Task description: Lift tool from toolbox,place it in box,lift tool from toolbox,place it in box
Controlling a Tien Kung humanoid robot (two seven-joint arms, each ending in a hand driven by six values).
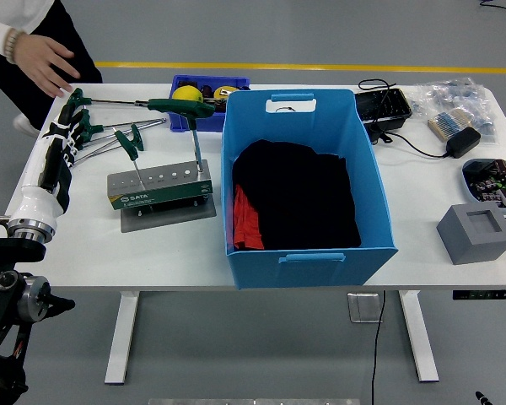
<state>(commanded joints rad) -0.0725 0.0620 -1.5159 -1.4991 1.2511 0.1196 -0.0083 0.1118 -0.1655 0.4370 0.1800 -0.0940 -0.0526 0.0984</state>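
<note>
At the table's near left corner the robot's left arm comes in and runs up along the left edge. Its left hand has white and black fingers open beside a bunch of green-handled T-wrenches; the handles lie just beyond the fingers, and the long metal shafts fan out to the right over the tabletop. One long wrench reaches from the hand's far side across to the small blue bin.

Just right of the hand, nearer the front, stands the grey tool holder on a metal plate, with a row of holes along its top. Two T-wrenches stand upright in it: one at the left end and a taller one at the right end.

Touching or just beside the holder's right side stands the big blue box, with black and red cloth lying in it. A grey foam block sits near the right front.

Farther back, the small blue bin holds a yellow ball. A black tray, a power adapter and bagged parts lie at the far right.

At the far left corner a person's hand rests open on the table edge, near the wrench handles. The right arm is out of view.
</note>
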